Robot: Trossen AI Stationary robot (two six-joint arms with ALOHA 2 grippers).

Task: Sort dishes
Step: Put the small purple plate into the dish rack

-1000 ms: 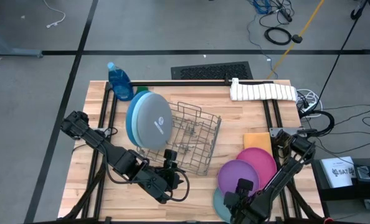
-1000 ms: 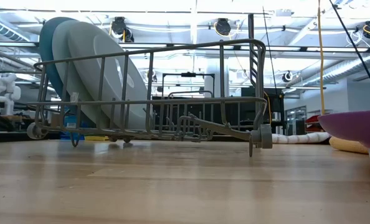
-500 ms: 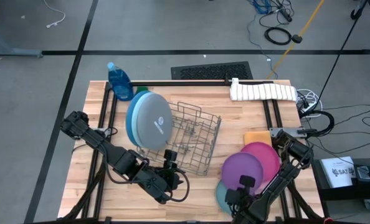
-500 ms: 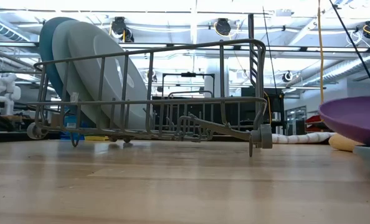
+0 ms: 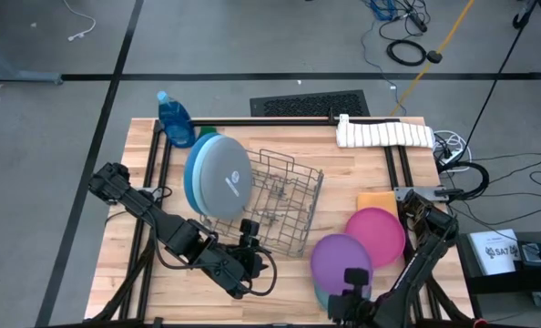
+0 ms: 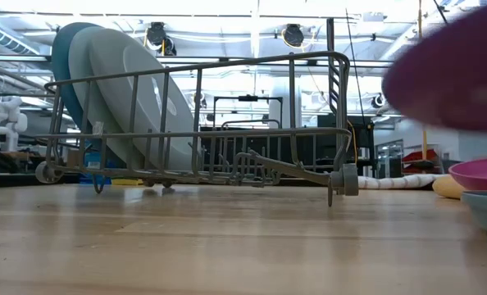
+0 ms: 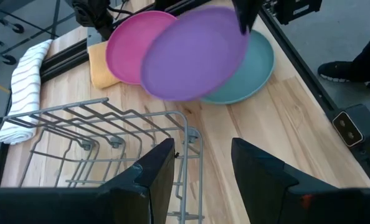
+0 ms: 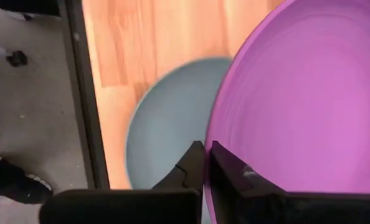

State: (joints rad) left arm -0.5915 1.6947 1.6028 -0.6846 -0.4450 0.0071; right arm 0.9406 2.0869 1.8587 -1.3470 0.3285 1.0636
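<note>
Here the right gripper (image 8: 205, 163) clenches the purple plate (image 5: 341, 259) above the teal plate (image 7: 247, 68); pink plate (image 5: 377, 235) at two o'clock, wire rack (image 5: 275, 202) at ten. Left gripper (image 7: 200, 168) part open.

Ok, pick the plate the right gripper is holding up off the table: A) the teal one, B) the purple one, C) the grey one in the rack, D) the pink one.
B: the right gripper is shut on the rim of the purple plate, which hangs in the air in the low view, while the pink plate and teal plate lie on the table.
</note>
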